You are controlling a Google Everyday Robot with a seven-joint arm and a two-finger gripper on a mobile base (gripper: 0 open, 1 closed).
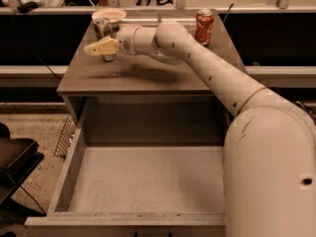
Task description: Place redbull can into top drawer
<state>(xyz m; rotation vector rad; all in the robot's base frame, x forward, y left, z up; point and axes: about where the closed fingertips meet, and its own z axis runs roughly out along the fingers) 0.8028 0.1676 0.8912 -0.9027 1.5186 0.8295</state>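
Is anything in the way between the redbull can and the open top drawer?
Nothing visible. The gripper is right at the redbull can at the back left of the cabinet top; the top drawer is pulled out below. The red soda can stands well aside.

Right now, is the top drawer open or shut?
Open: the top drawer is pulled out, its floor showing. The gripper is at the redbull can on the cabinet top.

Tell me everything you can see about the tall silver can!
The redbull can is slim, tall and silver-grey, metal by its look, with a shiny top. It stands upright at the back left of the cabinet top, in front of a pale bowl. The gripper crosses its lower half. It is not yet in the open top drawer.
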